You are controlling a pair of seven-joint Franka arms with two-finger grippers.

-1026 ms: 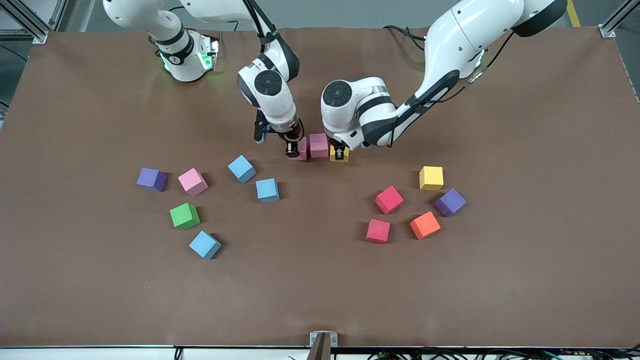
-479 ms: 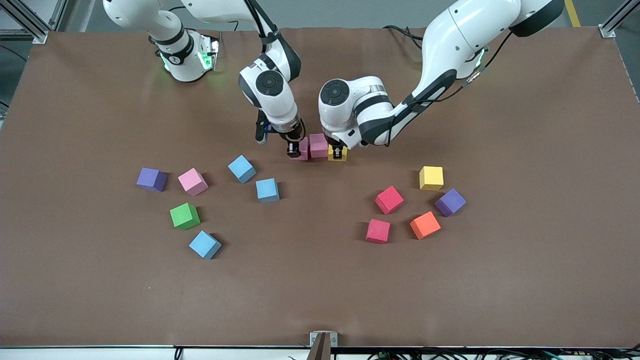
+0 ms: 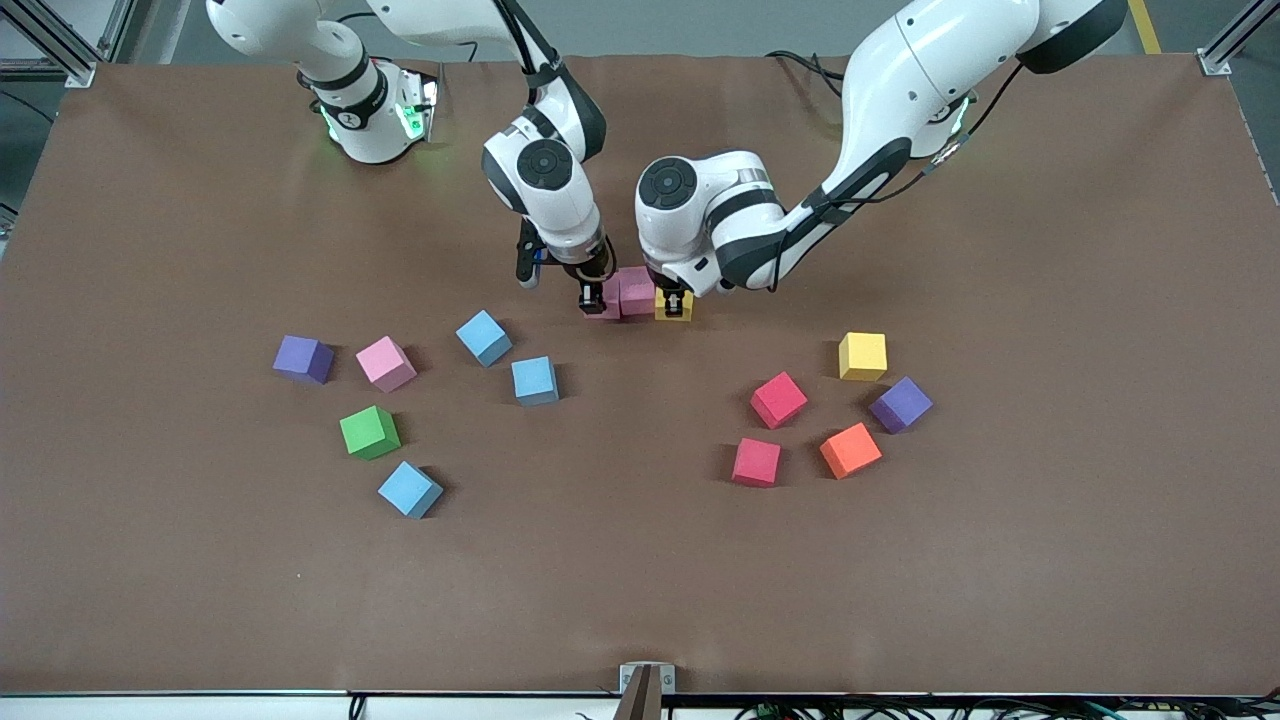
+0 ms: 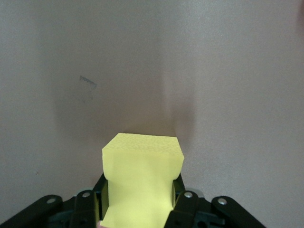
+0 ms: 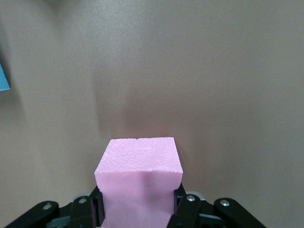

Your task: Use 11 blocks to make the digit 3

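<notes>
1. The left claw (image 3: 676, 303) pinches a small matte yellow foam cube (image 3: 675, 308); in the left wrist view the yellow cube (image 4: 141, 183) sits squeezed between the two black fingers (image 4: 185, 206)
2. The right claw (image 3: 592, 299) pinches a small matte pink foam cube (image 3: 604, 298); the right wrist view shows this cube (image 5: 138, 183) clamped between its fingers (image 5: 187, 206)
3. Between the two held cubes sits a darker pink cube (image 3: 637, 291), touching both, so the three form a short row on the brown desk (image 3: 640, 580)
4. Toward the right arm's end, nearer the front camera than the row, lie a purple cube (image 3: 303, 358), a light pink cube (image 3: 386, 363), a green cube (image 3: 369, 432) and three light blue cubes (image 3: 484, 337), (image 3: 534, 380), (image 3: 410, 489), all apart from one another
5. Toward the left arm's end lie a second yellow cube (image 3: 862, 356), a second purple cube (image 3: 900, 404), an orange cube (image 3: 850, 450) and two red cubes (image 3: 778, 399), (image 3: 756, 462), loosely clustered
</notes>
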